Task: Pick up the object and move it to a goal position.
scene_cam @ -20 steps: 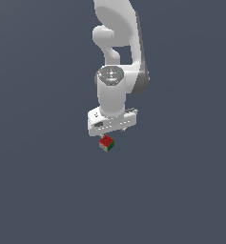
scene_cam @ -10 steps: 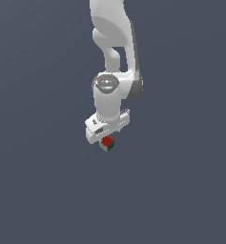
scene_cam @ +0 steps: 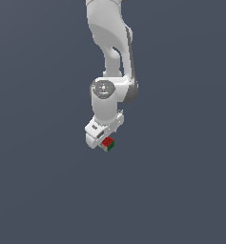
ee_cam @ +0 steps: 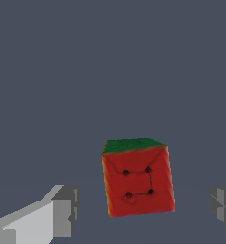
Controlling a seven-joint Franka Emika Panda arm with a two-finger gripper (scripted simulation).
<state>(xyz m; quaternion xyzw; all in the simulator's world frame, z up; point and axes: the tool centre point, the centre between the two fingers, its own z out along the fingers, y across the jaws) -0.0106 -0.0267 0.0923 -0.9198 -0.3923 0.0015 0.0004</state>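
Now lowered closer around the cube (ee_cam: 137, 180), with jaws spread wide on either side, gripping nothing yet, seemingly set for closing.

White rounded arm (scene_cam: 109, 43), grey joint disc (scene_cam: 103, 88)

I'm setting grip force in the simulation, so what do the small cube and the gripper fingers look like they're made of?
The cube looks like hard, matte painted plastic or wood: flat red and green faces, dark dots, no gloss. That is a guess, since a render shows only a texture. The fingers look like matte grey-white plastic or coated metal, with blocky flat-shaded faces.
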